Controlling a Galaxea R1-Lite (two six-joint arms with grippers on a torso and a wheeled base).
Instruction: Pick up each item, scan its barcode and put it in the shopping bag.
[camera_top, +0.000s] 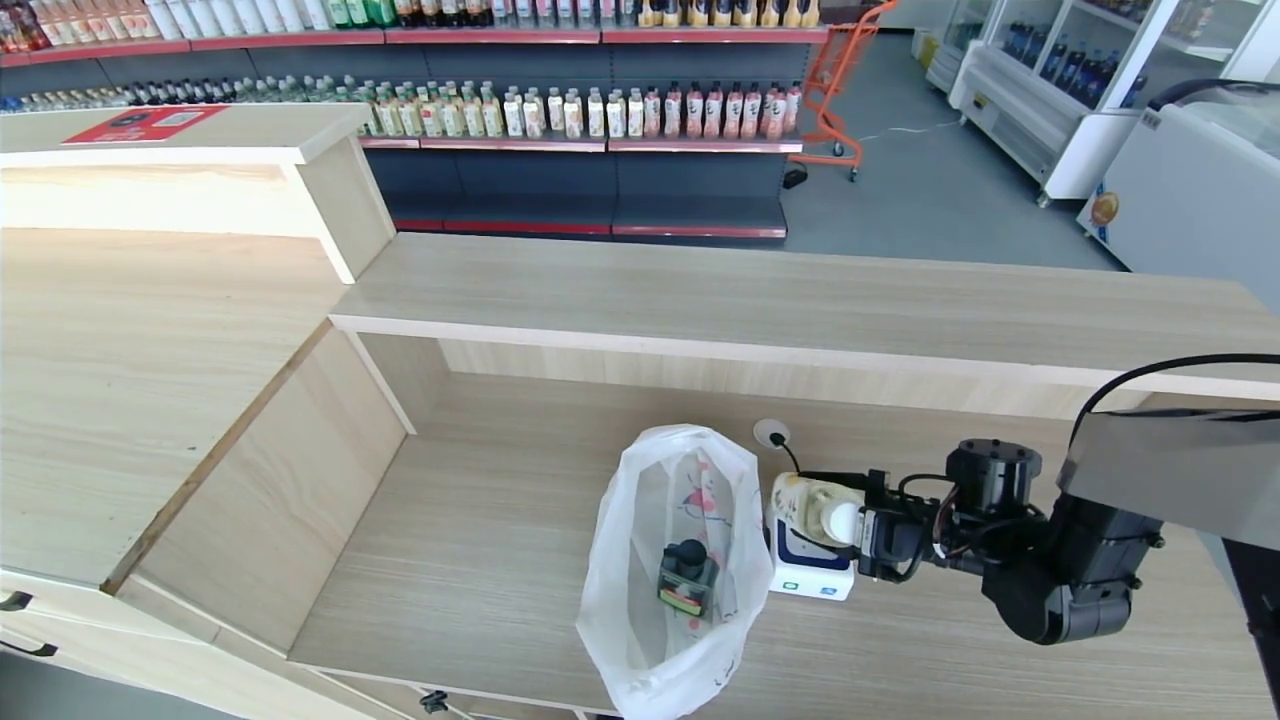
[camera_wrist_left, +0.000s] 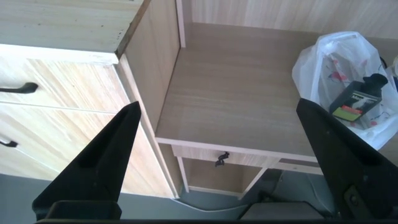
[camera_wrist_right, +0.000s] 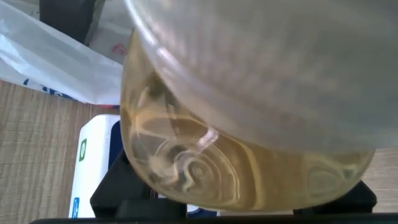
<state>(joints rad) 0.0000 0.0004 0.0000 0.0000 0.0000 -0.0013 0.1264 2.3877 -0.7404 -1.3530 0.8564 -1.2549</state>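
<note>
Your wooden counter (camera_top: 480, 560) has the white shopping bag (camera_top: 610, 560) standing open near its front edge, scanner (camera_top: 812, 575) just beside it. Your right gripper (camera_top: 865, 525) is clamped on a pale yellow bottle (camera_top: 805, 505), right over the scanner (a dark bottle (camera_top: 686, 578) already sits in the bag). Left gripper (camera_wrist_left: 219, 109) hangs off the counter's front, fingers spread wide.

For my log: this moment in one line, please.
right tool: shut on pale-yellow drink bottle over white scanner | white plastic bag: black bottle inside
</note>
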